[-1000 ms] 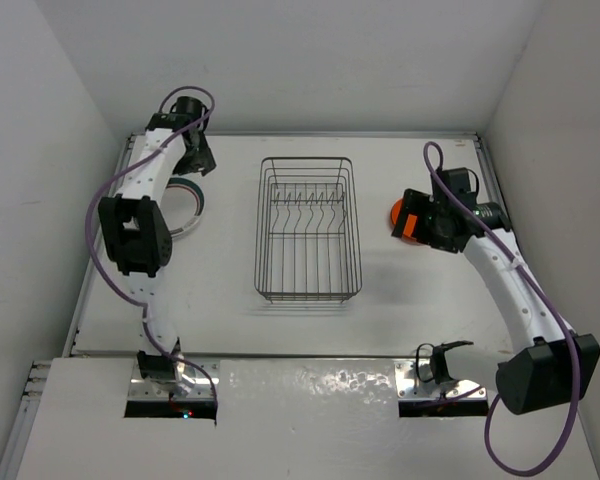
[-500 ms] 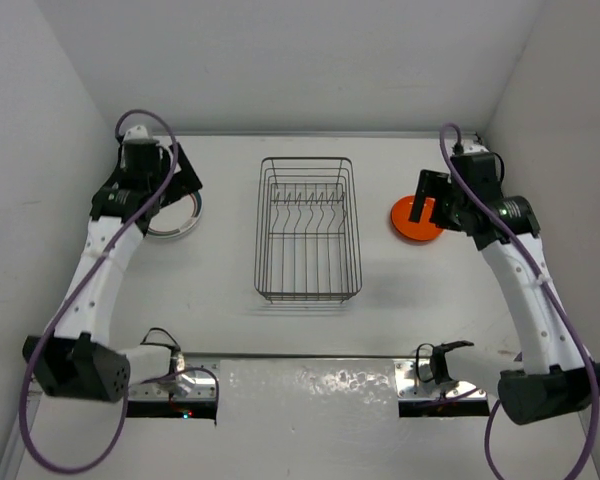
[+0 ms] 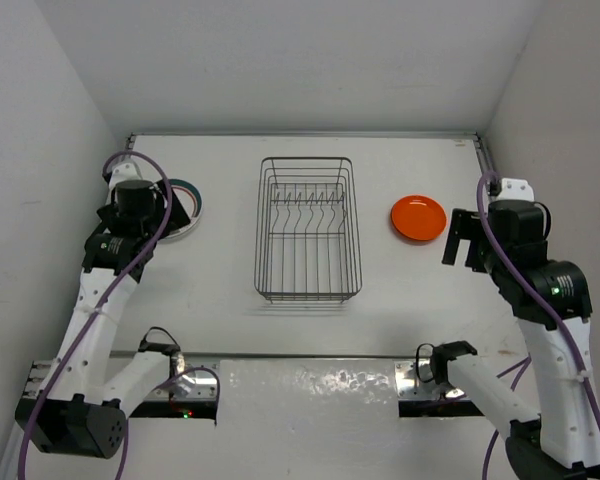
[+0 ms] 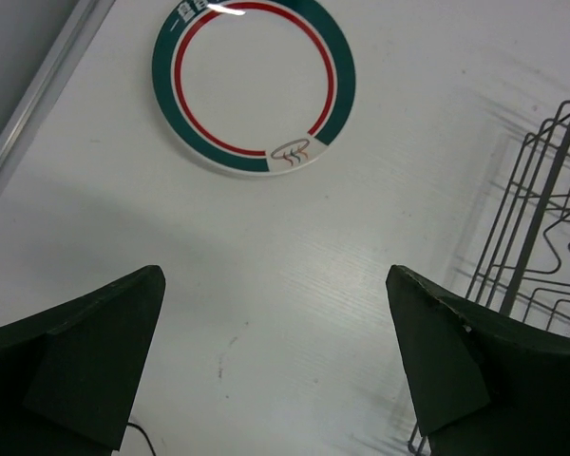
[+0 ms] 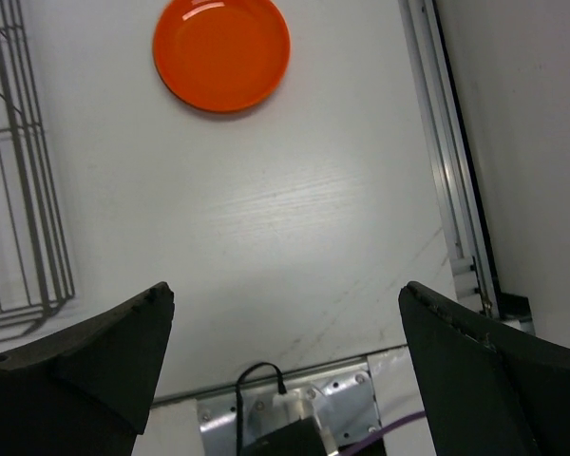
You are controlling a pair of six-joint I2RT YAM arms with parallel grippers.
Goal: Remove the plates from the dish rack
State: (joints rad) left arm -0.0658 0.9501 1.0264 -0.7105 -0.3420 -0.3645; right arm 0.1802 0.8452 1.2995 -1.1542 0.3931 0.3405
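The dish rack, a dark wire basket, stands mid-table, and I see nothing between its tines. It also shows as the dish rack and the dish rack in the wrist views. An orange plate lies flat to its right, also seen as the orange plate. A white plate with green and red rings lies to its left, half hidden by my arm as the white plate. My left gripper hangs open and empty near that plate. My right gripper is open and empty, nearer than the orange plate.
White walls close in the table on the left, back and right. A metal rail runs along the right edge. Metal mounting plates and cables sit at the near edge by the arm bases.
Both arms have drawn back toward the near side and risen away from the plates. The orange plate now lies uncovered. Both grippers have stayed open.
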